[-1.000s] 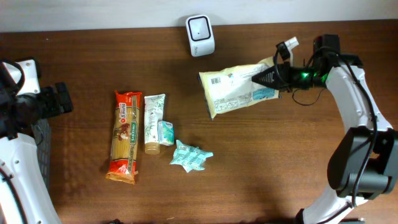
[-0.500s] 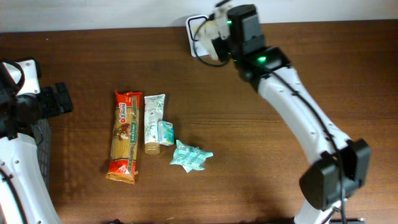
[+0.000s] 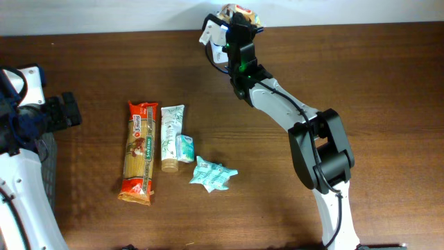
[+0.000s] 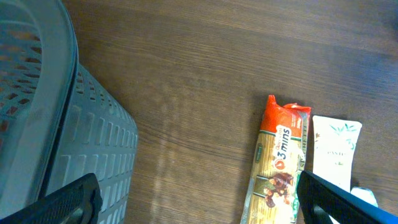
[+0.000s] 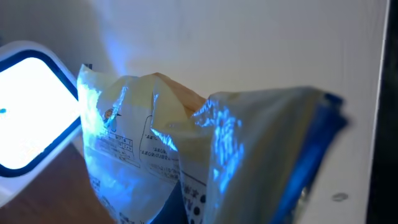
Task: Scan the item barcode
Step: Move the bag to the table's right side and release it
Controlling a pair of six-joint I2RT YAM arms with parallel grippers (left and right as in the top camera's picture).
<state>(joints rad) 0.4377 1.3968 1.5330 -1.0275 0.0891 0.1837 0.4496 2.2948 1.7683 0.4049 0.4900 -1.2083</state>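
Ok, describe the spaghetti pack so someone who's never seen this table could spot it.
On the brown wooden table, find the group of items left of centre. The spaghetti pack is the leftmost one, lying beside the white tube. It is the longest of them and the only one with orange-red ends.

We see a dark brown, wood-grained table. The pasta packet is orange-red with pale yellow strands. Just right of it, the tube is white with green leaf print and a beige cap. Left of it, the basket is grey, patterned with small holes. The bag is whitish with dark print and a blue tint. The scanner glows white.
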